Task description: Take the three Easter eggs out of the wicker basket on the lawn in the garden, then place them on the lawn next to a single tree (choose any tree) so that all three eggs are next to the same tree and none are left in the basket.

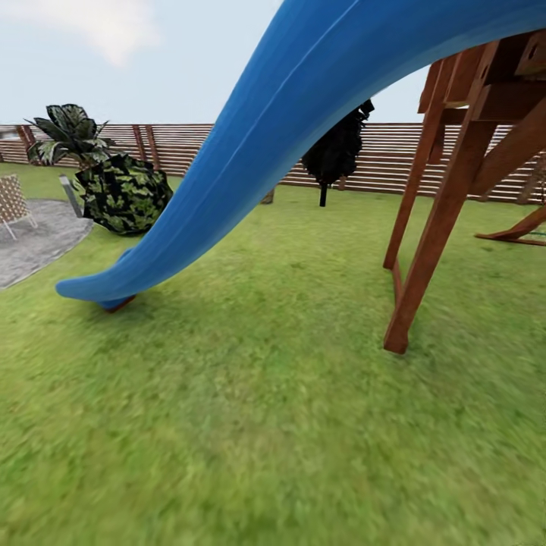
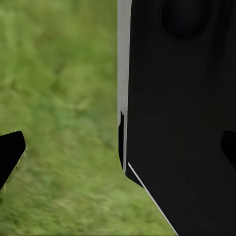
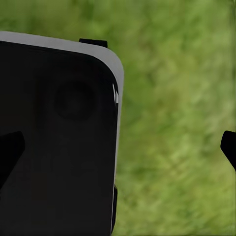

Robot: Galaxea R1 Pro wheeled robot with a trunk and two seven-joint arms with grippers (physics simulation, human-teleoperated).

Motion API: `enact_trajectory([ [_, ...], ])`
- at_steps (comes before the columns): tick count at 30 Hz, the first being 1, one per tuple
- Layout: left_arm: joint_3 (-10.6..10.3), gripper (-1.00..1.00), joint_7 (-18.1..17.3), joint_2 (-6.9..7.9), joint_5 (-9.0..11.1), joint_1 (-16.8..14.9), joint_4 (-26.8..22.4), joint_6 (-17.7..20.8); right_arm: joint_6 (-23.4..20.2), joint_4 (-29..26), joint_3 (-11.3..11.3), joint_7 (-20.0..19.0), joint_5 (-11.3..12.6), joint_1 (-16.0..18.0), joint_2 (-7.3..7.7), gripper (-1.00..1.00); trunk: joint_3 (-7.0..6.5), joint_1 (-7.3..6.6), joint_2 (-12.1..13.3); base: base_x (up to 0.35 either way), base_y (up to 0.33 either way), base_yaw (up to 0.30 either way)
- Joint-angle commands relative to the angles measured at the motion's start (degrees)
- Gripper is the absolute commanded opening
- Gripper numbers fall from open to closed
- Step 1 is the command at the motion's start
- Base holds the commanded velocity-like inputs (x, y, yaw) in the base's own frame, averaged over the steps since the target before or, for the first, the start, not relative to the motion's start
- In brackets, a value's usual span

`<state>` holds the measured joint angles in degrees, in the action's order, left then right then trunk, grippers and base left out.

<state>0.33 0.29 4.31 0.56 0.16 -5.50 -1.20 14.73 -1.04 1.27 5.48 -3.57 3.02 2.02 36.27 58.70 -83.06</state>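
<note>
No writing; blue slide crosses the lawn.

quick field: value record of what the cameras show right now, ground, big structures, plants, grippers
ground: lawn, mottled green grass
slide: blue slide, lower end resting on the grass
frame: brown wooden play frame, legs standing on the lawn
plants: mottled green bush; narrow black tree near the fence
boundary: slatted wooden fence
paving: grey patch
left gripper: open, holds nothing
right gripper: open, holds nothing
eggs, basket: none seen
</note>
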Motion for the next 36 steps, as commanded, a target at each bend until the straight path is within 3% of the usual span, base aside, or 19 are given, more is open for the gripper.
enact_trajectory([
  [1,0.02,1.0,0.04,0.0,0.06,0.02,-0.04,-0.12,0.13,0.07,0.09,0.32,-0.35,0.05,0.0,1.0,0.04,0.03,-0.02,0.313,0.124,-0.284],
  [11,0.02,1.0,0.05,0.0,0.06,0.02,-0.04,-0.12,0.13,0.07,0.08,0.33,-0.4,0.04,0.11,1.0,0.04,0.03,-0.02,0.31,0.135,-0.261],
  [36,0.01,1.0,-0.02,0.07,-0.03,0.02,-0.04,-0.12,0.13,0.07,0.14,0.41,-0.26,0.04,0.33,1.0,0.04,0.03,-0.02,0.175,0.037,-0.005],
])
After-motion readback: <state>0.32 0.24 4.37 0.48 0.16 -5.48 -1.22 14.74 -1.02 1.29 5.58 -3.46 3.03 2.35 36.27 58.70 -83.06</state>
